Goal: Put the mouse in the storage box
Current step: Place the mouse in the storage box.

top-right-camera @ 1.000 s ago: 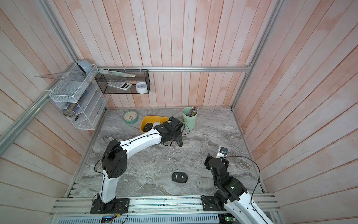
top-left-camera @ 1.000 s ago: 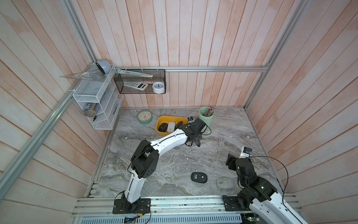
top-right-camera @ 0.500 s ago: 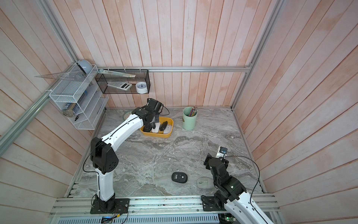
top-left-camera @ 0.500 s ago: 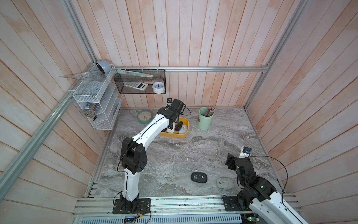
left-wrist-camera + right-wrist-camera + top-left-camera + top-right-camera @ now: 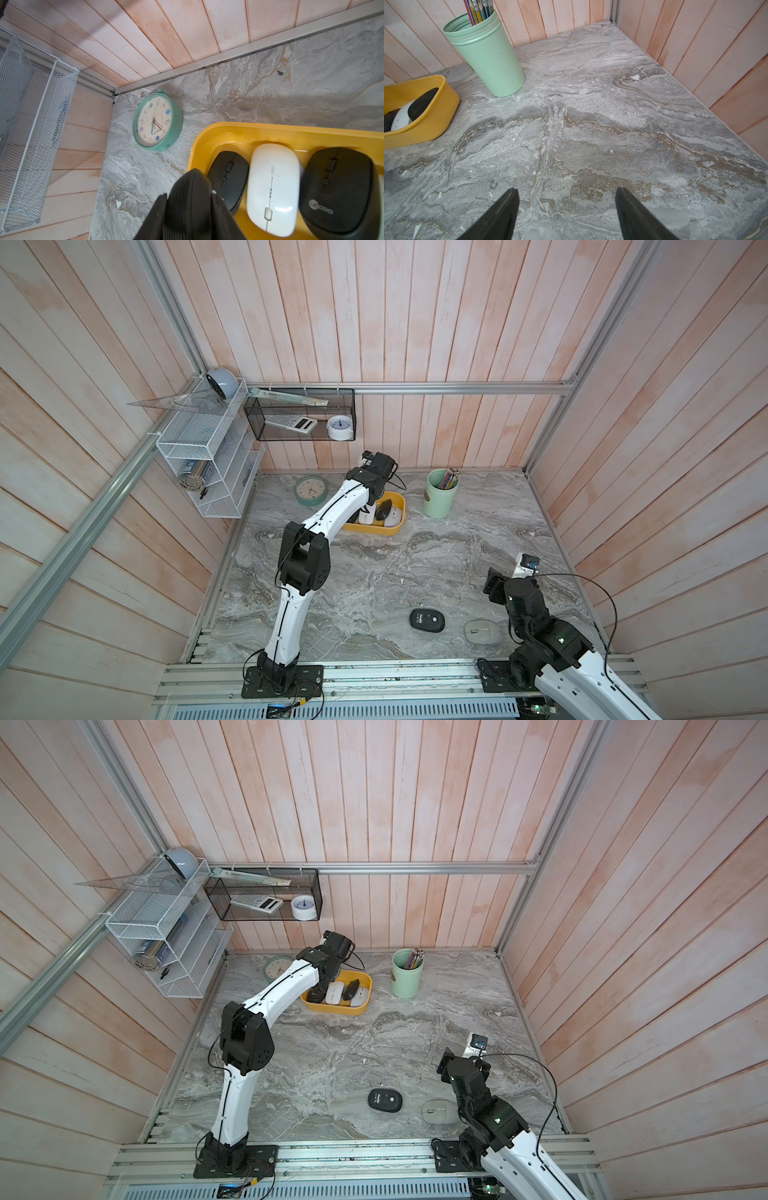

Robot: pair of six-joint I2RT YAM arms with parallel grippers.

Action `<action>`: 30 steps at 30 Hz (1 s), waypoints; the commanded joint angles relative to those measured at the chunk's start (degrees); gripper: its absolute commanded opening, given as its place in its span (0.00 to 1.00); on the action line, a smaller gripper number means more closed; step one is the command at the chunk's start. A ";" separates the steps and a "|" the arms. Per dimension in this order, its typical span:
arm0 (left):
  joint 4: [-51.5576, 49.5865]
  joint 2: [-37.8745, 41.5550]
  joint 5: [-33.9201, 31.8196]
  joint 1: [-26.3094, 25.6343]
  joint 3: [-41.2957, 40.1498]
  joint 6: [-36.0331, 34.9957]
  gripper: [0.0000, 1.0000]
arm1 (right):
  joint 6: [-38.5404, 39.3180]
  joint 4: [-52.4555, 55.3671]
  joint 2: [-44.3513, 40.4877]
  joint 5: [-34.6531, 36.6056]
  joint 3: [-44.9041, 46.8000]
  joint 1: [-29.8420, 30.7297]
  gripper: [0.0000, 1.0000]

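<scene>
In both top views the left arm [image 5: 332, 506] [image 5: 286, 986] reaches down to one end of the storage box [image 5: 374, 529] [image 5: 332, 1009]. Its wrist hides the left jaws there, so their grip cannot be told from above. A tilted black mouse [image 5: 382, 509] lies in the box just beside them. The right arm [image 5: 523, 605] is over the table [image 5: 374, 572]. A flat black mouse [image 5: 427, 620] and a grey mouse [image 5: 483, 632] lie on the table near that arm, back from the right jaws and well apart from the left jaws.

In the left wrist view the left jaws are clamped tight on the held mouse [image 5: 188, 199], black and ribbed, gripped on edge. It is at the storage box's end rim [image 5: 270, 128]; I cannot tell if it touches. In the box just beside the jaws lie a dark mouse [image 5: 228, 176], a white mouse [image 5: 272, 187] and the tilted black mouse [image 5: 338, 191]. Ahead of the jaws a green clock [image 5: 156, 122] lies face up.

In the right wrist view the right jaws stand wide apart with nothing between them, above bare table. Ahead and to their left a pen cup [image 5: 488, 56] stands upright, with the storage box [image 5: 425, 128] farther left.
</scene>
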State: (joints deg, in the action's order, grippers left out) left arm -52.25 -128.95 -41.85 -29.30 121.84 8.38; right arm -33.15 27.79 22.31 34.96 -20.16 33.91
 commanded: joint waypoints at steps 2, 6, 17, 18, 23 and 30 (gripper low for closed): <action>4.13 -1.79 -3.06 -0.04 1.42 -6.64 0.13 | 0.19 -1.15 0.13 0.10 0.65 -0.30 0.79; 5.31 -3.91 -5.28 -0.06 2.09 -9.43 0.13 | 0.27 -1.21 0.15 0.06 0.65 -0.25 0.79; 8.47 -8.40 -7.04 0.05 2.03 -14.10 0.14 | 0.27 -1.25 0.19 -0.07 0.65 -0.25 0.79; 8.48 -8.89 -7.13 0.08 2.12 -14.33 0.14 | 0.27 -1.29 0.19 -0.05 0.65 -0.29 0.79; 7.77 -10.82 -6.07 0.03 2.39 -14.20 0.17 | 0.27 -1.25 0.19 0.06 0.65 -0.25 0.79; 5.72 -12.95 -4.64 -0.30 3.74 -12.45 0.37 | 0.36 -1.36 0.26 -0.06 0.71 -0.25 0.79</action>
State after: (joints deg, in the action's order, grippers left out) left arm -45.67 -140.25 -47.24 -29.30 123.98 -5.26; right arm -32.97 26.96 22.39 34.76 -20.01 33.91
